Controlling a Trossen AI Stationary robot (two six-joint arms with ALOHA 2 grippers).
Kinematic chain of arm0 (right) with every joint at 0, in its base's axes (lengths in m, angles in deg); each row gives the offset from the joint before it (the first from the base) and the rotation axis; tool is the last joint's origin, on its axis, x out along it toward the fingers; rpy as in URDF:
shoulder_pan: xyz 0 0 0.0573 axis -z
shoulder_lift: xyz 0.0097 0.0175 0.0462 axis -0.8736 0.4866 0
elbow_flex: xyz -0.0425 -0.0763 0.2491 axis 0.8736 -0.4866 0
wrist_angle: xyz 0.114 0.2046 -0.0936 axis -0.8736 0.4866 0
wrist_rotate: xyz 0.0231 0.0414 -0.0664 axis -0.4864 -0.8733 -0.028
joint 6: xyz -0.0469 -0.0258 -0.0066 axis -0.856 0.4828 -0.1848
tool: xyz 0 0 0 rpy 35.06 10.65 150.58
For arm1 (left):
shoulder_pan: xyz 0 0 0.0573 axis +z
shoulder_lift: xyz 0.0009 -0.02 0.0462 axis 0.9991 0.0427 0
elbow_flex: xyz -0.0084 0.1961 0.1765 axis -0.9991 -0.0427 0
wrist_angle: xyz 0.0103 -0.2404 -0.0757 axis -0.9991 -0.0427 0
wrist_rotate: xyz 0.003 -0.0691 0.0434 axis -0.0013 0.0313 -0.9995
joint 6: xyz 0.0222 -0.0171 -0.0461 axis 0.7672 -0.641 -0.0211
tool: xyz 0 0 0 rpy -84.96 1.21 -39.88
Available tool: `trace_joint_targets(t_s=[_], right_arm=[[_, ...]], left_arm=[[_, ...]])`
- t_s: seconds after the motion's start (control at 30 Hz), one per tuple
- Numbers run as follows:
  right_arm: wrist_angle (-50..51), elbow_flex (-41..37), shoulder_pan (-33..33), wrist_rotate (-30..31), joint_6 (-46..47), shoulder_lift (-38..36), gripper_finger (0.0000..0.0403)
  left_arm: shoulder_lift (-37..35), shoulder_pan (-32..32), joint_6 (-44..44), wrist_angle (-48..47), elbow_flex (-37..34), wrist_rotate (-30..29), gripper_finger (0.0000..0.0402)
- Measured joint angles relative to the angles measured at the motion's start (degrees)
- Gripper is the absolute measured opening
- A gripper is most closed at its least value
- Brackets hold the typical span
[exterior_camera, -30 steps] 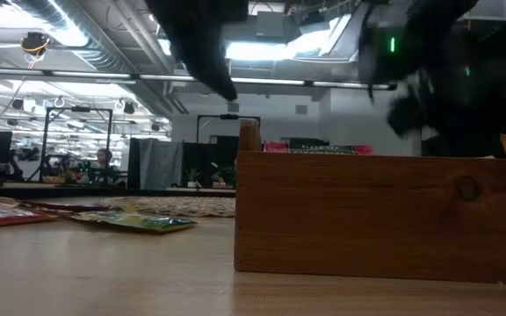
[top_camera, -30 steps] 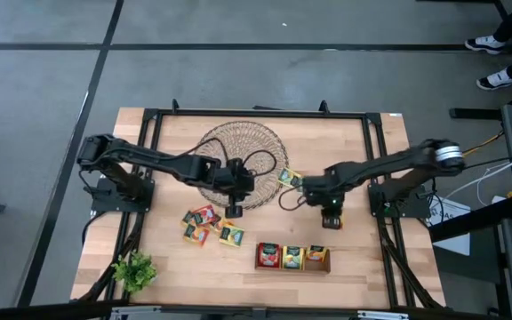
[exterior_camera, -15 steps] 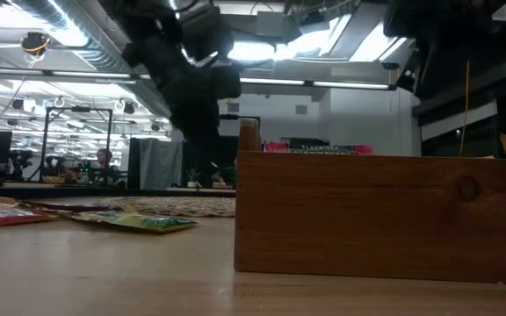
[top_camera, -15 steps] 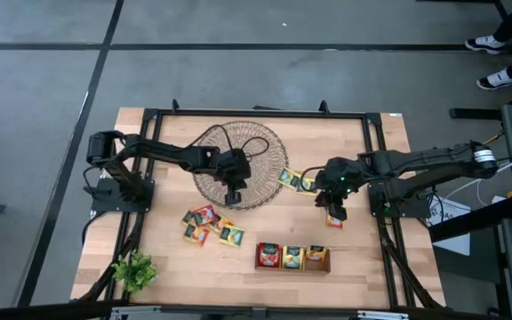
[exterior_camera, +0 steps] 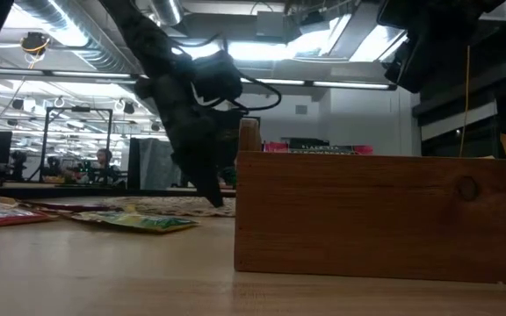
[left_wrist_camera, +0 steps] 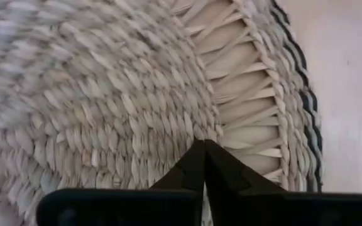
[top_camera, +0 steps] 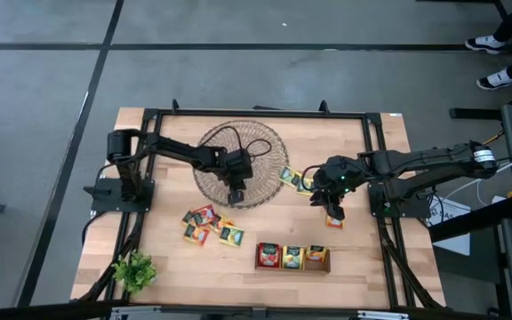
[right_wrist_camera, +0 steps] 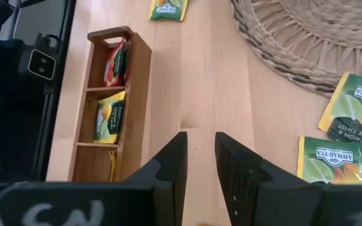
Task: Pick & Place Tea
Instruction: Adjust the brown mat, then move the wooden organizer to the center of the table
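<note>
Left end effector [top_camera: 236,197] is down on wicker dish near its near rim, fingers pressed together, holding nothing.
Right end effector [top_camera: 332,215] is hanging over bare table [top_camera: 376,253], fingers narrowly apart, empty.
Tea sachets [top_camera: 206,223] are lying flat, square, no long axis, corners tilted; more sachets are standing on edge in wooden tray [top_camera: 292,267].

Flat tea sachets [top_camera: 208,224] lie scattered on the table, three standing in the tray.
</note>
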Motion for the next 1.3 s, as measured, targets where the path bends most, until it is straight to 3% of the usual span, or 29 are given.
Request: trace_joint_targets(t_s=[0.2,0.4,0.53,0.67,0.73,0.8,0.93,1.03,1.3], right_arm=[[-0.09,0.0,0.0,0.43,-0.06,0.0,0.0084],[-0.09,0.0,0.0,0.47,-0.11,0.0,0.0084],[0.08,0.02,0.0,0.47,-0.07,0.0,0.0084],[0.17,0.02,0.0,0.47,-0.14,0.0,0.0084],[0.17,0.02,0.0,0.49,-0.29,-0.02,0.0084],[0.12,0.04,-0.02,0.5,-0.39,-0.02,0.0084],[-0.61,0.04,-0.02,0.24,0.17,-0.02,0.0084],[-2.41,0.04,-0.05,-4.37,3.4,0.42,0.0084],[-12.36,0.04,-9.86,-15.58,12.37,6.87,0.0084]], left_arm=[[-0.55,2.48,-7.23,-8.72,0.05,-4.06,0.0002],[-0.86,3.95,-14.35,-16.9,0.4,-3.23,0.0004],[-2.64,3.88,-17.75,-25.65,0.24,-5.94,0.0002],[-7.45,2.77,-20.67,-38.49,-1.13,-17.77,0.0004],[-12.27,1.85,-23.07,-41.22,-0.69,-25.62,0.0003],[-17.52,0.72,-24.7,-42.14,-0.48,-28.6,0.0002],[-26.33,-2.29,-24.97,-35.5,-0.54,-24.67,0.0005],[-30.93,-4.9,-22.96,-27.67,-0.5,-21.85,0.0006],[-33.14,-13.9,-17.12,-8.42,-0.43,-12.89,0.0005]])
